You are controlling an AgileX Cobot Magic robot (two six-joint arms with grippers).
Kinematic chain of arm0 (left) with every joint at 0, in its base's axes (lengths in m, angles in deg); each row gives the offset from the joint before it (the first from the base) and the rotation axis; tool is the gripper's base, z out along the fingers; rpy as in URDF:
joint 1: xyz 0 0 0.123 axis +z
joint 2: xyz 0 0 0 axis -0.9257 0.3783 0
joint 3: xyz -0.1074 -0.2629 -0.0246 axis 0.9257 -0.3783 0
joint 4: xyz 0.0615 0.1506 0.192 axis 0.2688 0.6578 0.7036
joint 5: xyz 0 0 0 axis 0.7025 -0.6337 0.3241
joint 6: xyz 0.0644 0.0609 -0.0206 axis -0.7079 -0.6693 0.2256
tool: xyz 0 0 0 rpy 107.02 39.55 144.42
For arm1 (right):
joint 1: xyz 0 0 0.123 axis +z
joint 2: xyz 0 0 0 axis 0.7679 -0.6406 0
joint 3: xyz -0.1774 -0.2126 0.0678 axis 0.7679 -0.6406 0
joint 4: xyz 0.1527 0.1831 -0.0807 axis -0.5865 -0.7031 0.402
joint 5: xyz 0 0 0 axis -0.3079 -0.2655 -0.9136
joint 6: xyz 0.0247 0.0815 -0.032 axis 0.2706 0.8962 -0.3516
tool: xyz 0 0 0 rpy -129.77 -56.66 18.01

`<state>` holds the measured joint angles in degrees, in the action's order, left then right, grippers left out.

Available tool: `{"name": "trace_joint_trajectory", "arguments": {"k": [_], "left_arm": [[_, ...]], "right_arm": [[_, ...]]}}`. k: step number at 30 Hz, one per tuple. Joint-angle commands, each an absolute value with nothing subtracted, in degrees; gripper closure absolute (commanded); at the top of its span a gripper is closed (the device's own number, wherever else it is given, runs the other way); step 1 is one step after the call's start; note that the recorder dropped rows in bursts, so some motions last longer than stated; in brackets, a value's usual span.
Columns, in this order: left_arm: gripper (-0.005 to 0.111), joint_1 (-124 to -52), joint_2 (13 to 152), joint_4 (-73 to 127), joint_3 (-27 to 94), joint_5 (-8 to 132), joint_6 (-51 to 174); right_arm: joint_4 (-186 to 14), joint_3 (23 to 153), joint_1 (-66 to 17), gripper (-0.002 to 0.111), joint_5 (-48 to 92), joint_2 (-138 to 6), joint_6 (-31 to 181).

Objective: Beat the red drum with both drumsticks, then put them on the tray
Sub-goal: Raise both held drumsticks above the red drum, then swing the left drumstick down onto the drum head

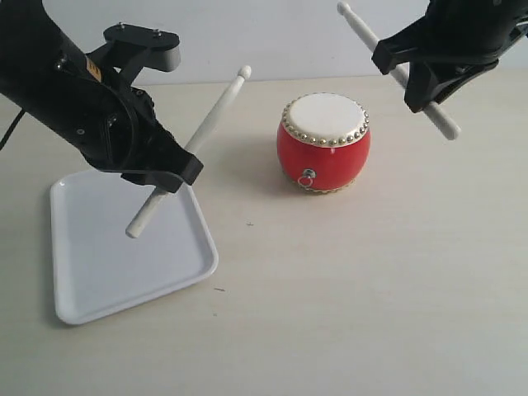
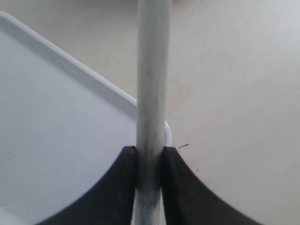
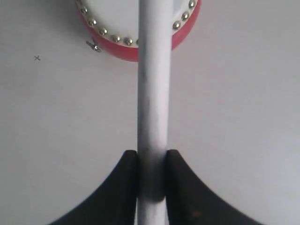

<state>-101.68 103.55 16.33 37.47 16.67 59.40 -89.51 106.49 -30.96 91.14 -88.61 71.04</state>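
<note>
Progress is looking partial at best: the small glossy red barrel drum with cream skin (image 1: 323,144) is sitting mid-width toward the far edge of the pale wooden table (image 1: 346,297), and neither stick is touching it. The left gripper (image 1: 169,177) is clenching the slim pale wooden left drumstick (image 1: 216,111) mid-shaft, slanting it over the far right corner of the flat white plastic tray (image 1: 124,264), which is lying bare near the table's left edge. The right gripper (image 1: 415,91) is grasping the matching right drumstick (image 1: 365,31), raised off to the drum's right. Whether the beating is finished I cannot tell; both placements are left to do. The wrist views are showing jaws pinching each shaft, and the right one is lining its stick up with the drum's studded rim; only the exterior view is showing the tips and the whole tray.
</note>
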Motion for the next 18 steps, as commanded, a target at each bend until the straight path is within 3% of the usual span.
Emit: {"name": "trace_joint_trajectory", "arguments": {"k": [1,6,13,18], "left_arm": [[0.107,-101.5,103.5,15.9,37.9,17.4,58.6],[0.107,-101.5,103.5,15.9,37.9,16.2,57.4],[0.107,-101.5,103.5,16.1,39.1,15.4,54.7],[0.107,-101.5,106.7,16.4,46.1,9.2,53.3]], "right_arm": [[-89.3,103.0,-31.2,0.108,91.5,-92.8,71.4],[-90.3,99.4,-31.2,0.108,91.5,-98.5,71.0],[-90.1,107.2,-31.2,0.108,91.5,-90.2,70.9],[-88.1,104.9,-32.2,0.108,91.5,-86.3,71.0]]}}
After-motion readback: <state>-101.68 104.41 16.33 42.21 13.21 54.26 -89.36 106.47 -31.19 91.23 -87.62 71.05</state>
